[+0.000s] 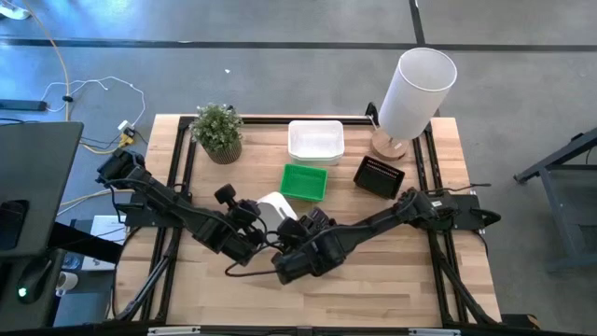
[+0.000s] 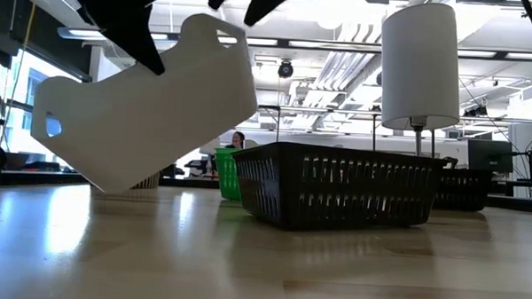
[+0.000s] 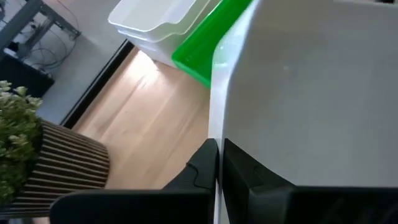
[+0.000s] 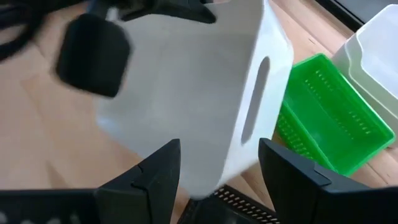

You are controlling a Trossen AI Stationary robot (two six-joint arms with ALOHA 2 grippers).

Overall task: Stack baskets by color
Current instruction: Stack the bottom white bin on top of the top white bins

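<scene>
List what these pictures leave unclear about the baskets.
- High view: how many baskets are in the white stack. From straight above, only the top one shows.
- Low view: most of the green basket. The lifted white basket and the black basket cover it.

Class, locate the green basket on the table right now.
In the high view, the green basket sits mid-table, directly in front of the white stack, with a black basket to its right.
</scene>
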